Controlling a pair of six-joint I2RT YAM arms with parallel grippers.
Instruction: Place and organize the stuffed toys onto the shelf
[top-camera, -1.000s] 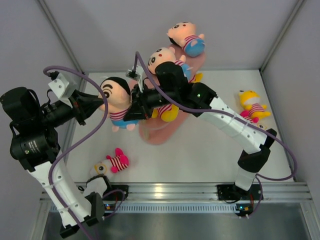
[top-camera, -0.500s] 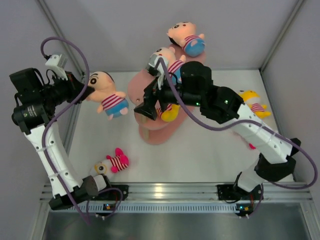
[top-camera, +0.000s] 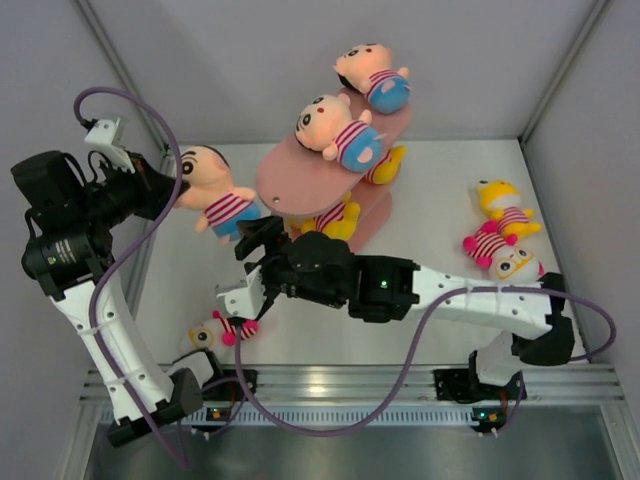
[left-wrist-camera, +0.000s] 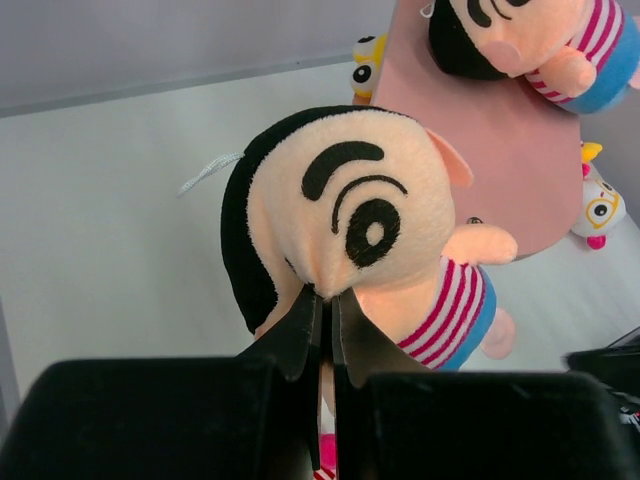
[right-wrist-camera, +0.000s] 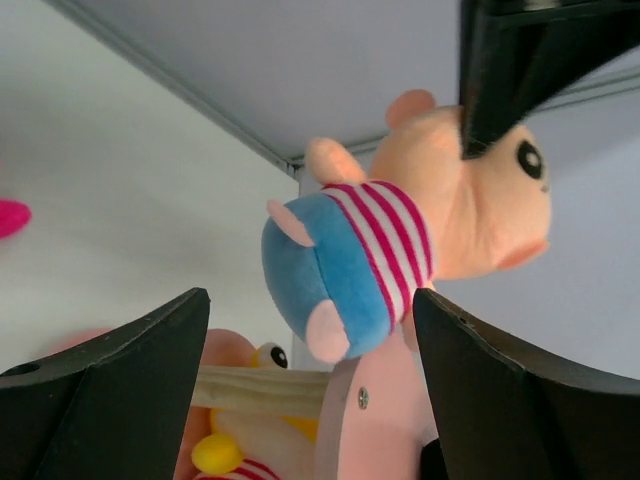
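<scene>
White tabletop (top-camera: 430, 200) and plain grey walls (top-camera: 250, 70) closed in the cell. I had the peach-headed doll (top-camera: 213, 193) hanging in the air just left of the shelf (top-camera: 290, 178). A fold of its fuzzy face was pinched in the left claw (left-wrist-camera: 322, 296), whose black fingers nearly met. It was soft plush, with black hair, a striped shirt and a rounded blue bottom.

My right claw (top-camera: 262, 238) stood wide and held nothing, pointing up at that doll from below, apart from it. A second before it had been closed against the doll beside the shelf; since then it had opened and turned.

On the smooth salmon ovals, a second doll (top-camera: 338, 132) lay on one tier, a third doll (top-camera: 372, 75) farther back, and a yellow animal (top-camera: 338, 220) beneath. A pink toy (top-camera: 228, 326) lay on the table.
</scene>
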